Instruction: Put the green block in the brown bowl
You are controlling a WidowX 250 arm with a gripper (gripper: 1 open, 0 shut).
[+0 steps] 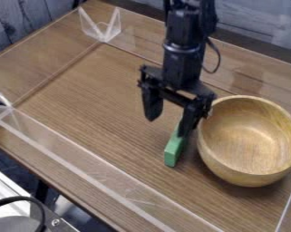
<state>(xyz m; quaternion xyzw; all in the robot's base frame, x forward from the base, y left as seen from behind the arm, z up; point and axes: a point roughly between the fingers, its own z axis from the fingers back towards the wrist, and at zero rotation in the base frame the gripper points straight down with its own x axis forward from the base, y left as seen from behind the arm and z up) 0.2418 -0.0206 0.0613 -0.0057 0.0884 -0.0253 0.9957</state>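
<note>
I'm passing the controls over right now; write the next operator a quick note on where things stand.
Claw: open, holding nothing, right finger over the upper end of the green block, left finger off to its left, as far as this view shows.
Block: on the table, just left of the brown bowl in the picture, its upper end partly hidden.
Done: claw brought to the block.
Left: grip it, lift it, release it in the bowl.

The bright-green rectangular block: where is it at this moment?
In the camera view, the bright-green rectangular block lies right of centre on the brown wooden table, just left of the round light-brown wooden bowl, its far end partly hidden by the black gripper.
</note>
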